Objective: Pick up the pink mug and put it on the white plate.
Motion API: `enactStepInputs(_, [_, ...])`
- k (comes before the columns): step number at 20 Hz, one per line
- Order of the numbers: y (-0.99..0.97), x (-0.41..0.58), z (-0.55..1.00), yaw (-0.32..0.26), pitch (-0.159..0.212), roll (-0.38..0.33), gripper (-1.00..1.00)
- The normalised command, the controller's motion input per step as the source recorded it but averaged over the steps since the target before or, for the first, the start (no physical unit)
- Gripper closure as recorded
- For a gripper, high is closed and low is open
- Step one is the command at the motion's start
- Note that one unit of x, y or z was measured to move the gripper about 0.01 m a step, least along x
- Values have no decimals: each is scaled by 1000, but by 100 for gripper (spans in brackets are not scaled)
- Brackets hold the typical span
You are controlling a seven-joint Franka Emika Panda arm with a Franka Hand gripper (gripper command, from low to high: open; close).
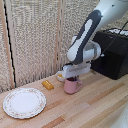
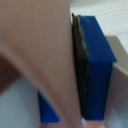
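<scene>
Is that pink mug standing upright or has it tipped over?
Upright: in the exterior view the pink mug stands on the wooden table, handle out sideways, the tool right at its rim.

The arm (image 1: 89,31) bends down from the top. Its pincer (image 1: 73,77) points down, blue fingers (image 2: 95,70) squeezed on something pink.

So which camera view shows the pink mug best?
The exterior view: the whole pink mug stands on the table under the gripper. The wrist view shows only a blurred pink wall beside a blue finger.
</scene>
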Motion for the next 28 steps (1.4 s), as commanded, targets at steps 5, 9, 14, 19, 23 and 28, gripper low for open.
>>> enactStepInputs(5, [47,452,981,-5,23,40,100])
enactStepInputs(9, [381,373,824,0,90,77,100])
enactStepInputs(14, [657,245,658,0,112,88,100])
enactStepInputs(19, [902,255,298,-2,116,9,100])
enactStepInputs(23, [933,234,42,-28,67,0,100])
enactStepInputs(28, [942,269,0,-31,49,0,100])
